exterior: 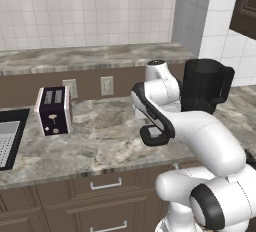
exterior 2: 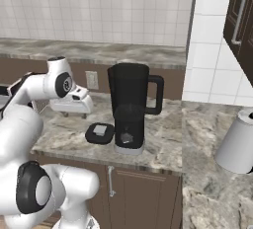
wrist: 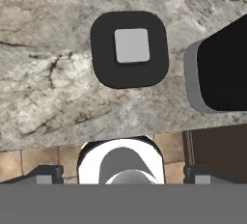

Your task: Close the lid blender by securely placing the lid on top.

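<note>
Here the fingers (wrist: 123, 177) hover spread, empty, above the flat black rounded-square lid (wrist: 129, 49); an off-centre descent could nudge it against the tall black blender (exterior 2: 129, 107).

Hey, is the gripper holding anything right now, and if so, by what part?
Nothing is held. The lid lies flat on the counter beside the blender, and the gripper is apart from it, fingertips spread wide.

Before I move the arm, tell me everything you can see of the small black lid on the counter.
The small flat black rounded-square lid has a light grey square centre and looks like matte plastic. It lies flat, grey face up, on the mottled grey stone counter near the front edge, just beside the tall black blender's light grey foot, apart from it. Nothing but the counter touches it; the jug top stands open.
</note>
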Controlling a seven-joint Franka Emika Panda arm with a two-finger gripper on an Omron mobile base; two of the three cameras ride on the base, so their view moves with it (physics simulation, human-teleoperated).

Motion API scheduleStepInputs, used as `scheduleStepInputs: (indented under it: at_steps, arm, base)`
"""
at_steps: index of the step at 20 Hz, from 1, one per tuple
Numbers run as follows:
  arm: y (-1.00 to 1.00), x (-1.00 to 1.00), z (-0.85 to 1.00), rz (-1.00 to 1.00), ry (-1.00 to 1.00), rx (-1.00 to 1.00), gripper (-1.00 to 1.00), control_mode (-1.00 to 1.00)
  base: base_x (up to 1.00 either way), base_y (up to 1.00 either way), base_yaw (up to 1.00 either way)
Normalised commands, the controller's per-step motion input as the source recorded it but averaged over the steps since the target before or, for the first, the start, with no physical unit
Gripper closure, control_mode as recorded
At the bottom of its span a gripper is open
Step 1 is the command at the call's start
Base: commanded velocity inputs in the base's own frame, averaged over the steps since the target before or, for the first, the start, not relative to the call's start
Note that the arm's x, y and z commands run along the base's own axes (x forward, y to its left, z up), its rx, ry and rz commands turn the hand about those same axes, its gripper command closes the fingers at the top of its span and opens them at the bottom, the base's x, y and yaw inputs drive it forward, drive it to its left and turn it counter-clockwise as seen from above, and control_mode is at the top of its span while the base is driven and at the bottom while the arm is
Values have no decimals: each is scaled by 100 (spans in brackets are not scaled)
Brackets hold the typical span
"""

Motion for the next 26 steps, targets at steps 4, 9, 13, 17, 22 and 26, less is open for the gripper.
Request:
scheduleStepInputs:
  at_steps: [4,9,13,17,22,26]
  arm:
    - [0,38,-18,-31,7,4,-100,-100]
    - [0,20,-24,13,-2,-5,-100,-100]
    - [0,8,-36,40,-4,-23,-100,-100]
    - [0,10,-38,48,0,-25,-100,-100]
    - [0,7,-29,45,1,-21,-100,-100]
    - [0,13,-15,36,13,-22,-100,-100]
  base:
    - [0,0,0]
    - [0,0,0]
    - [0,0,0]
    - [0,0,0]
    - [0,0,0]
    - [0,0,0]
